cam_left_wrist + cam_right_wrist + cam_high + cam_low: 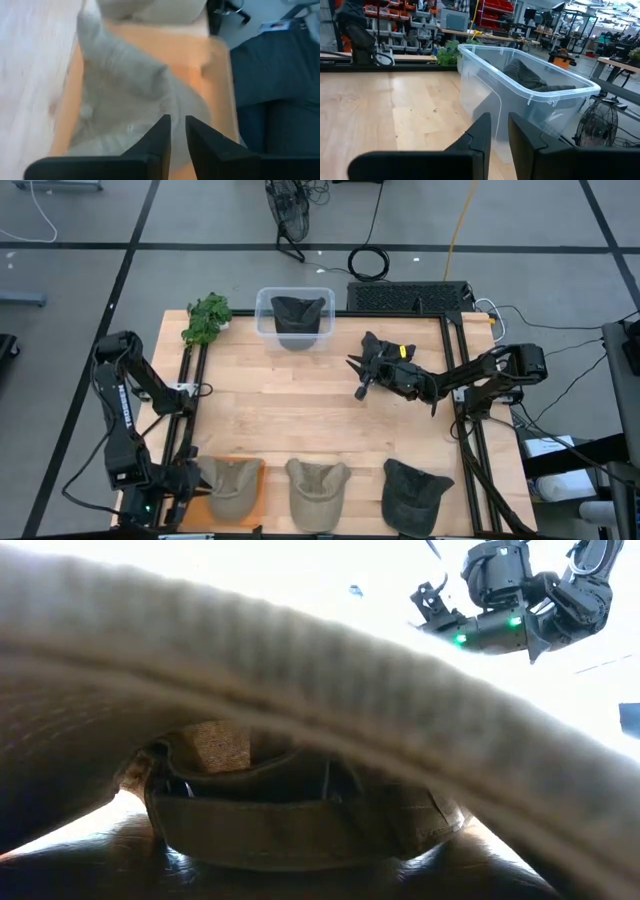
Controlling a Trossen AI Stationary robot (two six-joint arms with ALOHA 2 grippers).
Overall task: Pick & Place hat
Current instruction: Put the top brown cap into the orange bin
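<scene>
1. The task's things are caps. One dark grey cap [297, 313] sits inside the clear plastic bin [264, 325] at the far edge of the light wooden table [300, 410]. Three more lie in a row along the near edge: an olive-tan cap [232, 483] on an orange mat [254, 490] at the left, a beige cap [317, 485] in the middle, and a dark charcoal cap [413, 492] to the right.
2. The left gripper [190, 480] is up above the table at the near left corner, over the olive-tan cap's edge. In its wrist view the two dark fingers [159, 142] are nearly together with just a thin gap, nothing clamped, and the cap fabric right ahead of them.
3. The right gripper [362, 370] hangs above the table right of the bin. Its fingers [480, 135] are also almost shut, holding nothing.
4. A green leafy plant [206, 318] sits at the far left corner, just beside the bin.
</scene>
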